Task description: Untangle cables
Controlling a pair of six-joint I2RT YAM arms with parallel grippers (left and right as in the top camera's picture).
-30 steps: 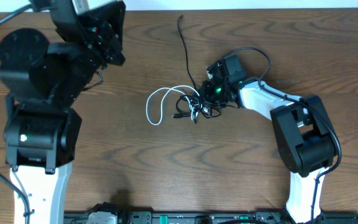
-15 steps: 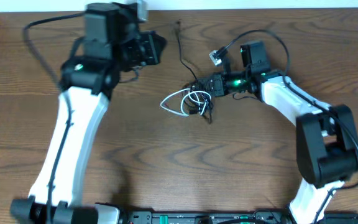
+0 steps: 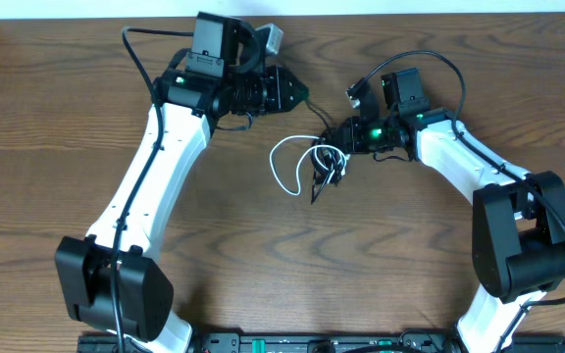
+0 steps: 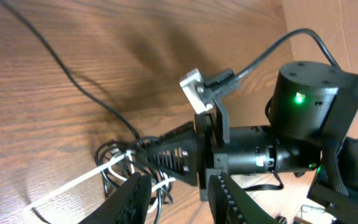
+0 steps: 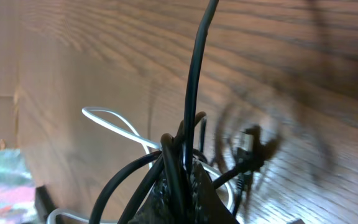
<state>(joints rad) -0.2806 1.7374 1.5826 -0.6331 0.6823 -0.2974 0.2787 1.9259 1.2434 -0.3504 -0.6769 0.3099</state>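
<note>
The cables lie knotted together at mid-table. The white cable [image 3: 281,165] loops out to the left of the knot. The black cable [image 3: 323,169] is bunched in the knot, with one strand trailing away [image 4: 55,59]. My right gripper [image 3: 335,147] is shut on black strands at the knot [image 5: 180,177], holding them lifted. A black plug [image 5: 247,146] dangles beside the white loop [image 5: 114,121]. My left gripper [image 3: 297,95] hovers just up-left of the knot. Its fingers [image 4: 132,199] stand apart with nothing between them, and the tangle [image 4: 126,158] is ahead of them.
The right arm's wrist and its small camera bracket [image 4: 197,90] sit directly in front of my left fingers. The thick black arm wire [image 3: 415,61] arcs over the right wrist. The wooden table [image 3: 263,265] spreads to the front; its far edge [image 3: 381,12] runs close behind both grippers.
The left arm swung in from the far left to just beside the knot, and its jaws came apart. The right gripper shifted slightly right with the tangle, dragging the white loop along.
</note>
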